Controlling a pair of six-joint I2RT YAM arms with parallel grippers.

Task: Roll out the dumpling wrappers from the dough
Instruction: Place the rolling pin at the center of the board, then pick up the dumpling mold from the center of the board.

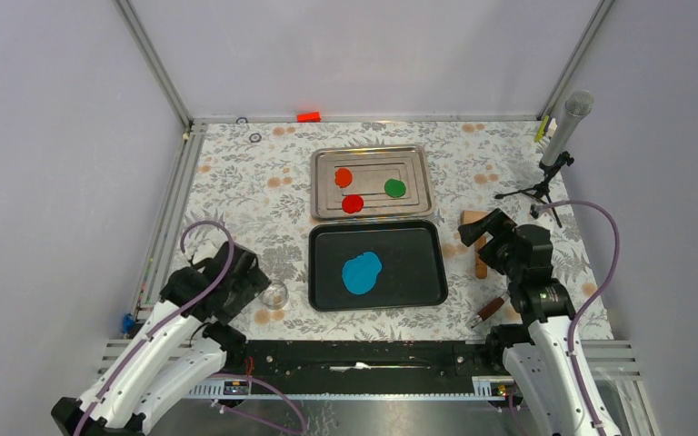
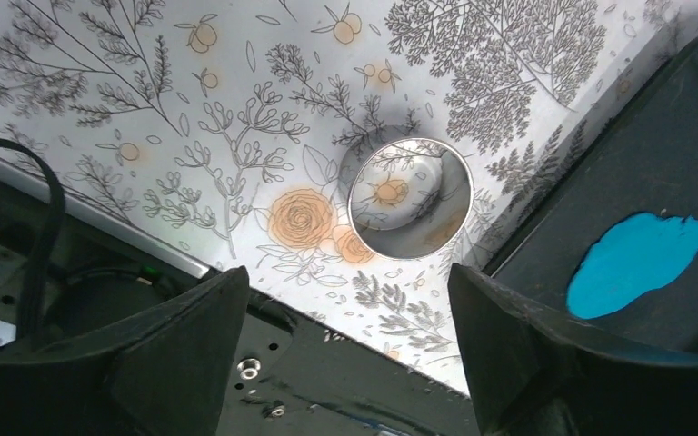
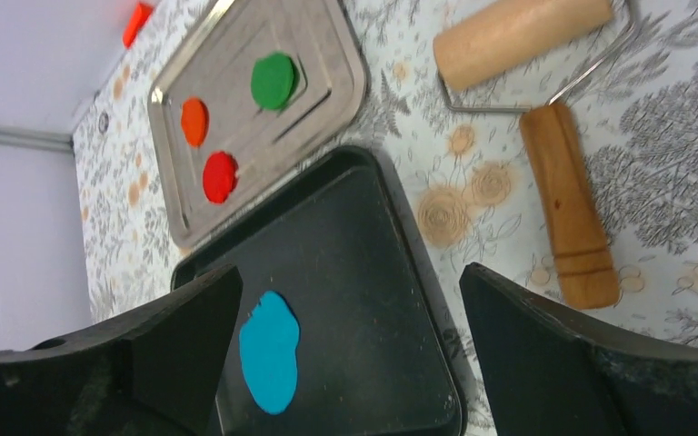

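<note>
Over floral-printed white tablecloth (image 1: 236, 191), black left gripper (image 2: 347, 272) and right gripper (image 3: 350, 270) are hanging, fingers (image 3: 527, 345) spread wide, holding nothing.

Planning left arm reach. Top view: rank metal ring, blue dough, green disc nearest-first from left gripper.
1. Metal ring, on the table beside the left gripper.
2. Blue dough, in the black tray.
3. Green disc, in the steel tray behind.
</note>
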